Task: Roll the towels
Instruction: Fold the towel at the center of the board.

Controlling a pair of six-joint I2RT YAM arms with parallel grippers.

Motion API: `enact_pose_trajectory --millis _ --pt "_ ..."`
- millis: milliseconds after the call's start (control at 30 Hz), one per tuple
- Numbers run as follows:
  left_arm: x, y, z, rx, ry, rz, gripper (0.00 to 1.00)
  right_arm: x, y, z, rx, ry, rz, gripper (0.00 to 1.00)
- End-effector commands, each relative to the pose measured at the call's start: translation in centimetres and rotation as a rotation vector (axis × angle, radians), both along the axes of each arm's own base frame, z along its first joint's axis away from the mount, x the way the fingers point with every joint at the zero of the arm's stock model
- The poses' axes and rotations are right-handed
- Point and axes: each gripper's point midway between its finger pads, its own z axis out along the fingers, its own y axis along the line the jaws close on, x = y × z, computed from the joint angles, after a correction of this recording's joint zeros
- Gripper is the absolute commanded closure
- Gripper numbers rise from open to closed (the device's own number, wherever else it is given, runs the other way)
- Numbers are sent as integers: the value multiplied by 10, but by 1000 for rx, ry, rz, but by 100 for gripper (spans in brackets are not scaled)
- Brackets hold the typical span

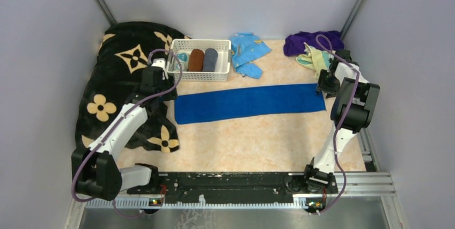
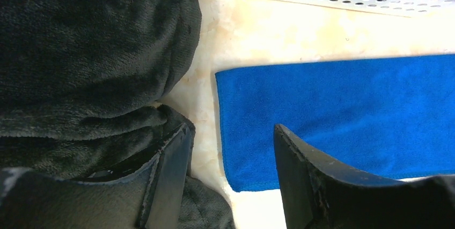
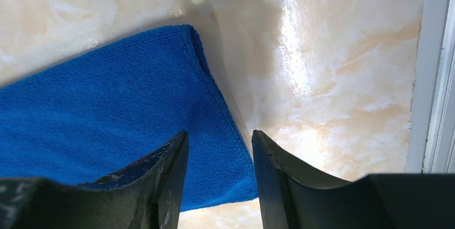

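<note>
A royal blue towel (image 1: 249,103) lies flat as a long folded strip across the middle of the table. My left gripper (image 1: 163,90) hovers at its left end, open; in the left wrist view the gripper (image 2: 232,130) has the blue towel's (image 2: 349,111) near left corner showing between its fingers, nothing held. My right gripper (image 1: 324,86) is at the strip's right end, open. In the right wrist view the gripper (image 3: 220,135) straddles the blue towel's (image 3: 107,105) right edge. A pale yellow towel (image 1: 314,57) and a dark purple towel (image 1: 311,40) lie crumpled at the back right.
A black blanket with tan flowers (image 1: 123,84) is heaped along the left, against my left finger (image 2: 171,159). A white basket (image 1: 199,73) at the back holds three rolled cloths. A light blue cloth (image 1: 248,52) lies beside it. A metal rail (image 3: 434,79) edges the table on the right.
</note>
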Motion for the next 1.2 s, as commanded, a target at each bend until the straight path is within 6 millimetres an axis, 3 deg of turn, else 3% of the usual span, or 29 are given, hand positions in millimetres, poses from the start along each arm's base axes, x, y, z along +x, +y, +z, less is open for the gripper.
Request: enact_pose_trajectory --millis 0,433,533,667,733,833,1033,1167 --pt "2 0 10 17 -47 -6 36 1 -6 0 -25 22 16 54" --pt "2 7 14 55 -68 13 36 -47 34 -56 92 290 37 68" --pt "2 7 14 55 -69 10 36 -61 38 -70 114 362 33 75" --pt "2 7 15 58 -74 5 36 -65 34 -76 93 386 24 94" --pt "2 6 15 56 -75 4 36 -59 27 -66 53 367 18 100" --pt "2 5 14 51 -74 -1 36 -48 -5 -35 -128 328 -35 100" --pt "2 2 14 40 -74 -17 35 -36 -83 63 -564 253 -198 100" --pt "2 -3 14 26 -74 -36 33 -40 -129 117 -755 219 -340 100"
